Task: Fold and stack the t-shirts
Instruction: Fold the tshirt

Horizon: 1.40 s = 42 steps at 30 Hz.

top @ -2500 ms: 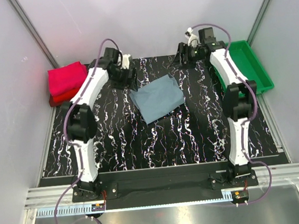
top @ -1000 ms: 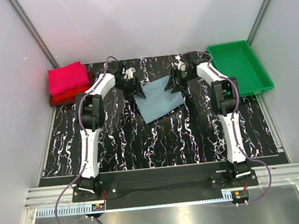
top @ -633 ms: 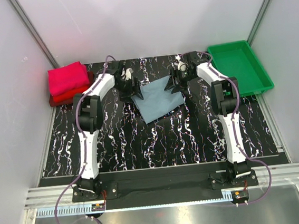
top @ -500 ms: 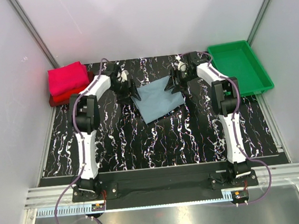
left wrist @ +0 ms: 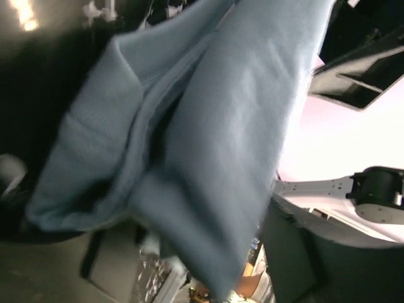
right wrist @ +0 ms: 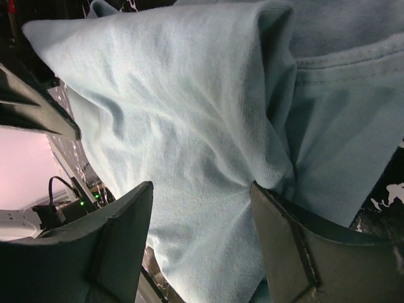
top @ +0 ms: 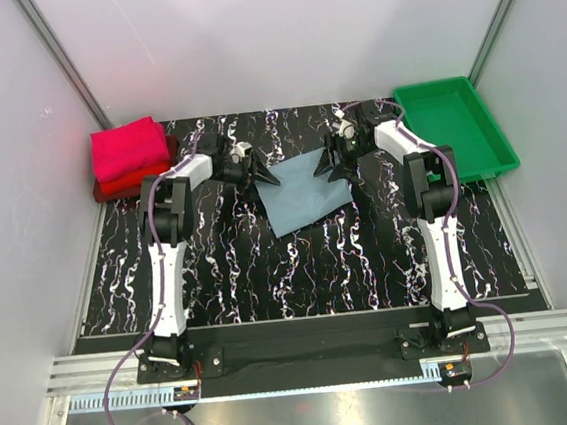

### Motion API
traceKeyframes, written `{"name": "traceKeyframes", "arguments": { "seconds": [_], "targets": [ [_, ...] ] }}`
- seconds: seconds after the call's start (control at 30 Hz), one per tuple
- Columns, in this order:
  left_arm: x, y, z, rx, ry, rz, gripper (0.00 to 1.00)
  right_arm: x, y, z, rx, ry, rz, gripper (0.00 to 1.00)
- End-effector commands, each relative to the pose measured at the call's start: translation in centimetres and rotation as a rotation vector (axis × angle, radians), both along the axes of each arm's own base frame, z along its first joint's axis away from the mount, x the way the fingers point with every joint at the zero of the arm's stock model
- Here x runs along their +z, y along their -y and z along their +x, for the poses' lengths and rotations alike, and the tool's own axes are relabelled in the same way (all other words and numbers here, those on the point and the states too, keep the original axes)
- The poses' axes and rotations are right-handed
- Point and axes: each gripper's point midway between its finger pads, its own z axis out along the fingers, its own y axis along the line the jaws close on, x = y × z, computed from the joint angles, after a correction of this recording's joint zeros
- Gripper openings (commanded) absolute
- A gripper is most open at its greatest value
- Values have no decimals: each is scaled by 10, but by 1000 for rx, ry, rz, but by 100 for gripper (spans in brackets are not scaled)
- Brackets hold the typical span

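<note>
Grey-blue t-shirt (top: 302,193): one, folded into a rough rectangle, lying askew on the marbled black table (top: 319,269) between the two grippers.
Magenta-pink t-shirt (top: 127,149): one, folded, well to the left of the grey-blue t-shirt, lying on top of the red one.
Red t-shirt (top: 108,187): one, folded, in the middle of that pile, only its edge showing.
Green tray (top: 453,121): one, to the right of the grey-blue t-shirt, apart from it.
Left gripper (top: 266,175): at the grey-blue t-shirt's far left corner. The wrist view is filled with blurred cloth (left wrist: 208,145), so I cannot tell how its jaws stand.
Right gripper (top: 326,168): at the grey-blue t-shirt's far right corner, fingers (right wrist: 120,246) spread wide with cloth (right wrist: 189,126) between them.
Writing: marks on the strip (top: 280,386) along the near rail, too small to read.
</note>
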Motion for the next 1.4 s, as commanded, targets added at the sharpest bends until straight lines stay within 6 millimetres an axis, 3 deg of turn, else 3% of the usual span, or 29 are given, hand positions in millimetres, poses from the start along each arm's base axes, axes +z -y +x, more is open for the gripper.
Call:
{"name": "traceKeyframes", "arguments": {
  "seconds": [0.0,0.07,0.1,0.17,0.23,0.3,0.33,0.37,0.4,0.43,0.53,0.63,0.83,0.97,1.03,1.1,1.2,1.37],
  "targets": [
    [-54,18,-14,-11,-80,56,67,-16,9,-16,-8,-50,-110,72],
    [-54,19,-14,-16,-72,53,58,-16,9,-16,-7,-49,-110,72],
    [-55,19,-14,-16,-65,55,46,-16,9,-15,-8,-45,-110,72],
    [-51,15,-14,-21,-35,73,38,-17,9,-14,-10,-45,-110,73],
    [-45,8,-9,-18,11,115,32,-15,7,-11,-11,-37,-107,73],
    [-37,-2,-5,-17,47,159,32,-13,7,-9,-11,-28,-104,73],
    [-30,-10,10,-20,146,229,32,-11,6,-8,-11,-22,-102,73],
    [-23,-16,12,-26,167,265,31,-11,6,-8,-10,-21,-103,73],
    [-6,-20,27,-18,245,288,27,-10,7,-7,-10,-18,-104,73],
    [-6,-31,39,-19,317,379,14,-10,7,-7,-10,-17,-104,73],
    [14,-53,65,-3,446,532,4,-7,7,-9,-10,-16,-103,73],
    [29,-65,76,-7,525,606,2,-6,7,-10,-5,-13,-103,73],
    [35,-80,67,-74,567,684,0,6,6,-11,0,7,-93,74],
    [53,-92,65,-90,618,732,0,30,4,-5,-9,48,-50,74],
    [60,-102,66,-109,654,773,0,52,5,-1,-5,91,-25,74],
    [75,-114,68,-97,684,802,0,73,16,6,-27,138,-14,74],
    [91,-135,70,-88,719,845,0,85,37,13,-74,169,-35,75],
    [123,-163,66,-67,768,905,0,79,59,10,-107,153,-63,75]
  ]
}}
